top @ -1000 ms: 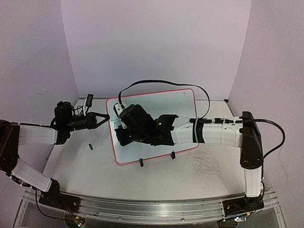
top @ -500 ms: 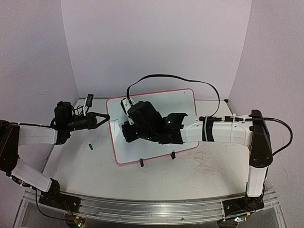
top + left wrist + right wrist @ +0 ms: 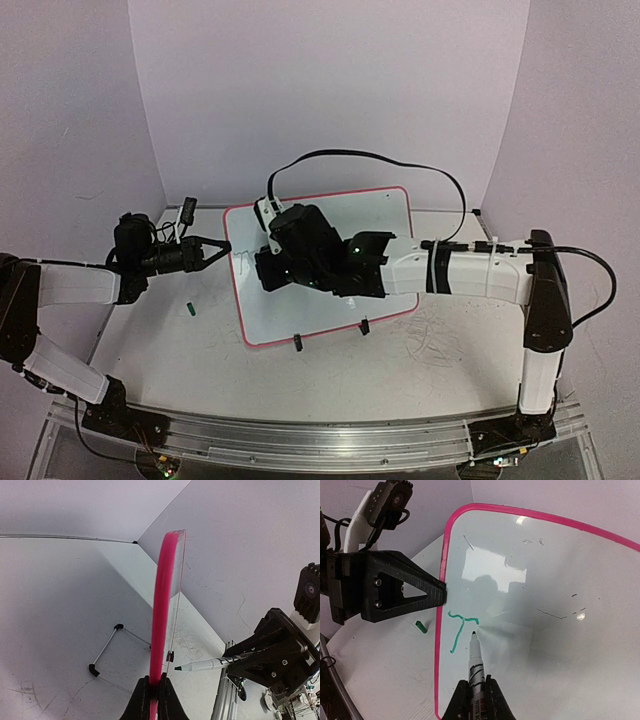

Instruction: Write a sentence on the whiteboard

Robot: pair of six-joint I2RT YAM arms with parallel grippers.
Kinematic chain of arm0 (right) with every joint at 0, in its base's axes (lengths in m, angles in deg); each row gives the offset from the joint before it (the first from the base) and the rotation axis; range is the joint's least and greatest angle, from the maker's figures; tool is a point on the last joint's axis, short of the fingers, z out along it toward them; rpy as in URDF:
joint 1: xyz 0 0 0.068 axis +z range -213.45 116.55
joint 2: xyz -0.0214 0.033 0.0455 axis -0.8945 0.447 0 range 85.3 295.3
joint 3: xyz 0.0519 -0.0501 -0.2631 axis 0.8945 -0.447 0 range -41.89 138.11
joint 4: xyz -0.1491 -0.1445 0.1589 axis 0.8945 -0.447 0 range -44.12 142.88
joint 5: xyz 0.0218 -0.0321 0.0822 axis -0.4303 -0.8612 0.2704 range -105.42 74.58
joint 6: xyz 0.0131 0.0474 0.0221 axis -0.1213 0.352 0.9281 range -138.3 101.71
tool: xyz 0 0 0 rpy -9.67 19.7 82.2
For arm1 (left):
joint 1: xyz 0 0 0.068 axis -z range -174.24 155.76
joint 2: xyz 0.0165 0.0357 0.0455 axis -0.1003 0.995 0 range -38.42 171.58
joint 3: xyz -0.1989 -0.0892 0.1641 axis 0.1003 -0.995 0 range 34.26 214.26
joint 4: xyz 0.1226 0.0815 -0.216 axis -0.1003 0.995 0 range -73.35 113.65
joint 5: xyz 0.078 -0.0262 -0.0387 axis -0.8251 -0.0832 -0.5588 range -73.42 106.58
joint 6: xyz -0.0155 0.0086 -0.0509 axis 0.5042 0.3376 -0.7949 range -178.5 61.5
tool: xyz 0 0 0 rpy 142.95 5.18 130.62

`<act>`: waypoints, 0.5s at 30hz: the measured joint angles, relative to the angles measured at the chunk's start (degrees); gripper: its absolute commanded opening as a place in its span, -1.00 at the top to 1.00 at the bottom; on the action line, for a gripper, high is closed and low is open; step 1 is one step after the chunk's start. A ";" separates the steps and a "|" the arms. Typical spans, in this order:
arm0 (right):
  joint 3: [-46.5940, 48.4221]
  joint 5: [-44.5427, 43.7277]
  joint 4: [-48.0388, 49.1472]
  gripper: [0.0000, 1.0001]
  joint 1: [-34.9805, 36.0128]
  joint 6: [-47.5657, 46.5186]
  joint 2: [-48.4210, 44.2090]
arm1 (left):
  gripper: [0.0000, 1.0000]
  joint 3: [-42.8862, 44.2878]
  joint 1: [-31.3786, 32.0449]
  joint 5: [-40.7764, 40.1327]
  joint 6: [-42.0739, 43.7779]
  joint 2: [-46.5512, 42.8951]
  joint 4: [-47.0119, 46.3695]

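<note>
Far left: matte black left gripper (image 3: 228, 247), triangular fingers pinched tight on the left edge of the whiteboard (image 3: 385, 215). A glossy white rectangular panel, that one, with a thin pink rounded-corner frame, propped up on the middle of the pale, scuffed table (image 3: 190, 365). From the left wrist, same clamp seen edge-on: pink rim rising straight out of closed black fingertips (image 3: 141, 702).

Just below that gripper, loose on the tabletop, a small green plastic pen cap (image 3: 189, 309).

On to the board face: shiny, with patches of glare, a few faint grey smudges, and near the left rim a green T-shaped stroke (image 3: 461, 626), first mark of the sentence. Tip of the slim white-barrelled marker pen (image 3: 476, 660) right beside the T's stem, at the surface; touching or not, cannot tell. Barrel squeezed between the closed black fingers of the right gripper (image 3: 474, 692).

Along the lower frame, two small black clip feet (image 3: 297, 343). Further right, thin grey scribbles (image 3: 435, 345) scratched across the table.
</note>
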 measured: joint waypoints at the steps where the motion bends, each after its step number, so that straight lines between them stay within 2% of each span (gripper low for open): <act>1: 0.19 0.02 0.05 1.00 0.00 -0.02 0.18 | 1.00 0.00 0.00 0.00 0.00 -0.02 0.00; 15: 0.29 0.30 -0.18 1.00 0.00 0.01 0.75 | 1.00 0.00 0.00 0.02 0.00 -0.02 0.00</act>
